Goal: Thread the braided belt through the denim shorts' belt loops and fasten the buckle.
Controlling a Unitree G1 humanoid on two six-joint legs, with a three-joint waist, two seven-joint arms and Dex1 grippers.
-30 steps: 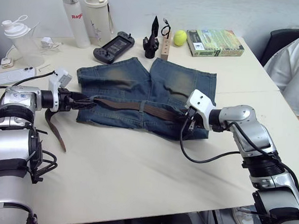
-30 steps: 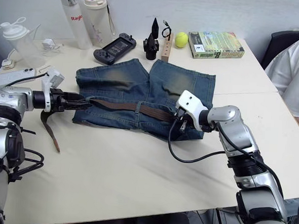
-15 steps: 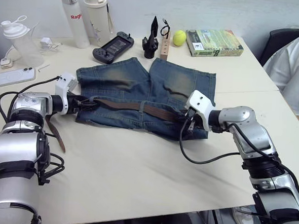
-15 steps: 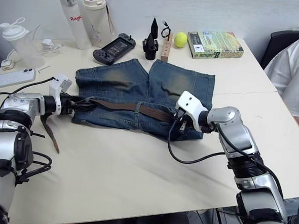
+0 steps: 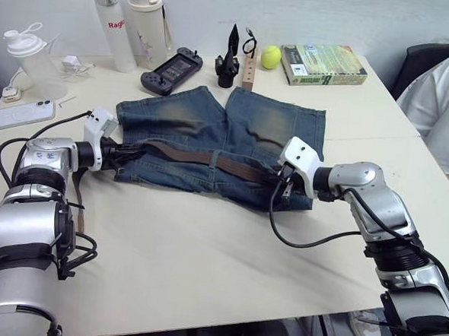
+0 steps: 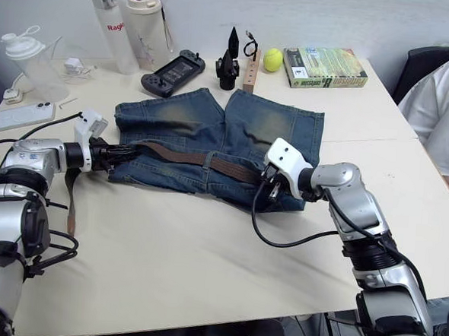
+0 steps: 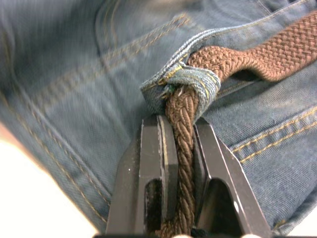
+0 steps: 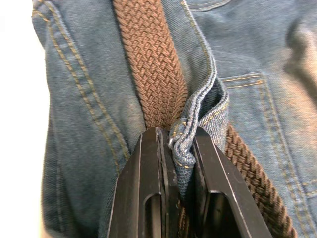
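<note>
We see braided belt (image 5: 210, 159) through several belt loops (image 7: 185, 87) already; buckle unfastened. Left gripper (image 7: 179, 163) jaws pinch belt; right gripper (image 8: 176, 163) jaws clamp denim shorts (image 5: 234, 130) waistband.

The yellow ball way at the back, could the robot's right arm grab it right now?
Probably not right away. The right gripper is shut on a belt loop of the denim shorts, so its jaws are busy. The yellow ball sits beyond the shorts near the table's far edge, beside a book.
</note>
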